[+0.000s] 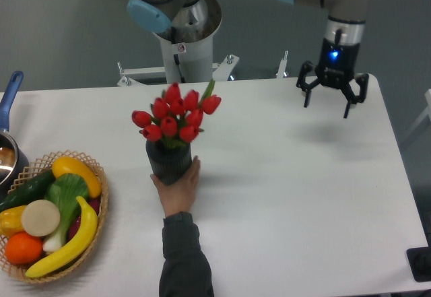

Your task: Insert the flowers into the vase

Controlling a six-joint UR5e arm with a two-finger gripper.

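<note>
Starting far to the left of the vase, a pot [8, 150] with a blue handle pokes in at the table's [303, 196] edge, and just in front of it sits the woven fruit basket [94, 206], loaded up: a yellow pepper [75, 171], a cucumber [27, 189], a green leafy vegetable [66, 192], a pale round slice [40, 217], an orange [24, 248] and a long banana [67, 243] curling along the basket's right rim. Now to the vase [168, 163] itself, dark and ribbed, upright on the white table to the right of the basket, and the flowers [176, 114] are in it, red tulip buds bunched tight above its mouth with a green leaf sticking up at the back. A person's hand [179, 188] in a dark sleeve reaches in from the near edge of the table and cups the front of the vase, fingers touching its lower wall. Behind the vase stands the robot's base column [183, 38]. Well off to the right of the vase, near the table's far right corner, hangs the gripper [333, 102], blue light glowing on its wrist, pointing down above the tabletop, its jaws spread wide with nothing between them, well apart from the flowers.
</note>
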